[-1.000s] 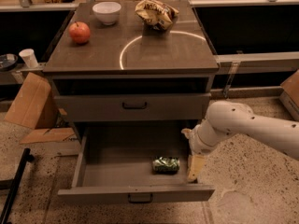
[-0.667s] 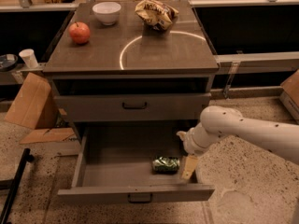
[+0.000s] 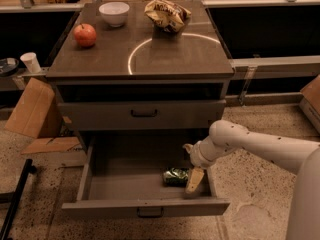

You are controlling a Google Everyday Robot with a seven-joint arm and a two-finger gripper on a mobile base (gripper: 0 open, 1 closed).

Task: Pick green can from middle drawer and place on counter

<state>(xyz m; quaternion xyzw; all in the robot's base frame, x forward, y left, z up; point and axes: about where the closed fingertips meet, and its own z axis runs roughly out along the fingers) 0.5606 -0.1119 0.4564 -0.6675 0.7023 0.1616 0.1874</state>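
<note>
White arm [image 3: 265, 148], tan hand [image 3: 194, 180] at tip

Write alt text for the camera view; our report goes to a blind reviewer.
A robot arm's tool hangs inside the open middle drawer of a gray cabinet, just right of a green can on the drawer floor. On the counter above sit a red apple, a white bowl and a crumpled snack bag.

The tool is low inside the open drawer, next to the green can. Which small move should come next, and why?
Probably ease the tool sideways over the green can. The tool hangs inside the middle drawer just beside the can, and the can rests on the drawer floor, not lifted, so lining up for a grasp seems due.
</note>
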